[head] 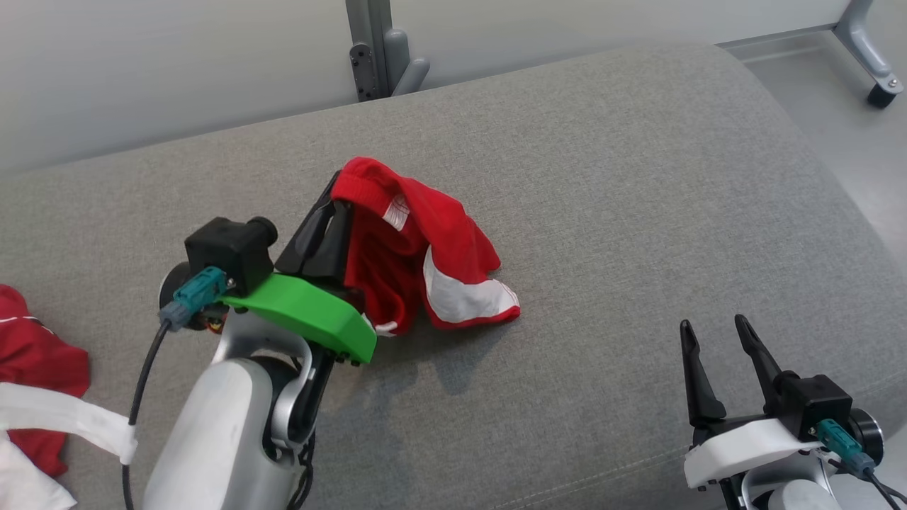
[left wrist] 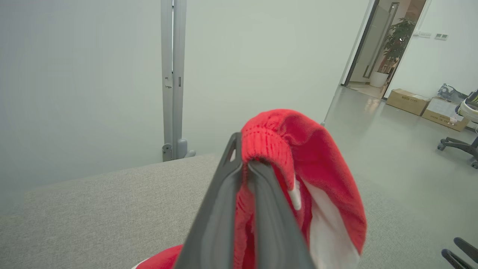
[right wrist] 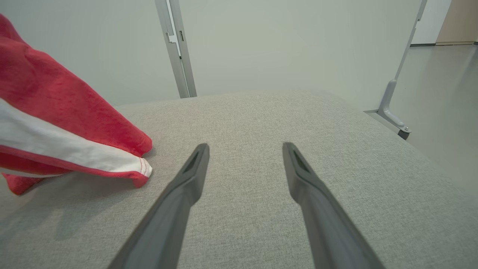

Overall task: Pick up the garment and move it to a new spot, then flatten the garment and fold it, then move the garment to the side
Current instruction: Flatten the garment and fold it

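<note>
Garment (head: 453, 248), red and white, is clamped at its ribbed hem by my left gripper (head: 334, 204) for lifting, lower folds resting on the grey cushion (head: 638, 177); my right gripper (head: 712, 327) stands by, jaws apart.

grey sofa (head: 638, 177), pale wall (head: 177, 64), grey floor (head: 836, 106)

The grey cushion (head: 638, 177) carries the red-and-white garment (head: 439, 262), its low hem resting just right of the left fingers (head: 322, 241) and well left of the right fingers (head: 698, 382). Another red-white cloth (head: 35, 368) lies far left of both.
</note>
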### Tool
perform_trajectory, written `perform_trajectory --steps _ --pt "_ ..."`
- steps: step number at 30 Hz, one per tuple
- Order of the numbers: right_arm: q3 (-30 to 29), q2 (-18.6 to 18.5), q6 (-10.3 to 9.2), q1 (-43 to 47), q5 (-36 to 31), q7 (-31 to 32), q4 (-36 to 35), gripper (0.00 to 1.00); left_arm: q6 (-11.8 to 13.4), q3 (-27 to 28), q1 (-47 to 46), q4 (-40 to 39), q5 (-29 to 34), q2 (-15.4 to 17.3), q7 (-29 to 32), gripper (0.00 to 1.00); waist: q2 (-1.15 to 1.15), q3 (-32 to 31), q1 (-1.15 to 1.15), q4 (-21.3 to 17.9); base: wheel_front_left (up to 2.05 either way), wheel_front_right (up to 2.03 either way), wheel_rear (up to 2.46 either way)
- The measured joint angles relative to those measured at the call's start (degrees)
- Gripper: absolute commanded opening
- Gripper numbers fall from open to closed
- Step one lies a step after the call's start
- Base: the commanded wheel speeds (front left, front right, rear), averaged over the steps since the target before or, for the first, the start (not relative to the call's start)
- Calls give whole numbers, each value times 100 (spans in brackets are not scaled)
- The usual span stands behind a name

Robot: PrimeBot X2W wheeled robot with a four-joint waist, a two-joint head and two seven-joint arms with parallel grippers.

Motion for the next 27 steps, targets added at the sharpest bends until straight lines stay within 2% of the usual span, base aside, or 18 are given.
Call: perform_trajectory --steps 5,11,16,18,22,27 --pt "-20 2 0 2 8 0 11 100 45 5 -274 -126 55 85 297 0 0 -36 0 -31 0 0 0" --pt "-34 3 0 24 25 0 22 100 16 -216 -561 -590 122 275 1092 0 0 -83 0 -68 0 0 0" --pt "-51 3 0 29 66 0 21 100 22 -490 -658 -751 88 190 1617 0 0 22 0 -40 0 0 0" --pt "-9 5 0 11 70 0 25 100 10 -579 -659 -594 -90 85 1666 0 0 85 0 -29 0 0 0" --pt "65 5 0 -93 107 0 56 100 -218 -918 -639 101 -453 -82 1602 0 0 227 0 -20 0 0 0" --pt "202 5 0 -228 142 0 111 100 -420 -1389 -601 1274 -792 -200 1149 0 0 382 0 -60 0 0 0"
